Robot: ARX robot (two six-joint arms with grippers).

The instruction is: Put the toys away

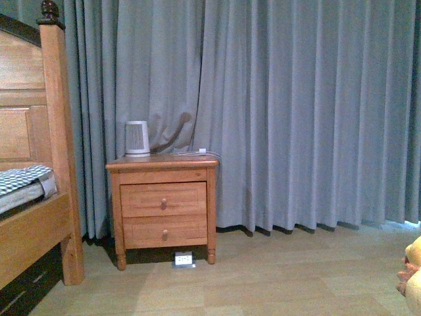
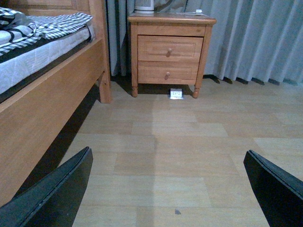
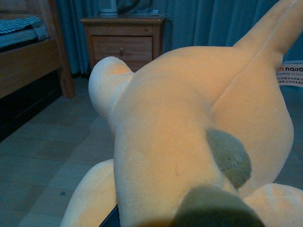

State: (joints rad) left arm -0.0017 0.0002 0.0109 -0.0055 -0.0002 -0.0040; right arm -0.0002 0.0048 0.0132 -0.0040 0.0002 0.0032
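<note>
Close against the right wrist camera, the plush toy is seen filling the view.

The right claw is hidden by the toy's orange-yellow body, so its state cannot be told. The left gripper is held spread wide over bare wooden floor, with nothing between its dark fingers. Further off, a bed frame is set at the left with a two-drawer nightstand beside it. A white ribbed appliance is placed on top, and grey curtains are drawn behind.
</note>
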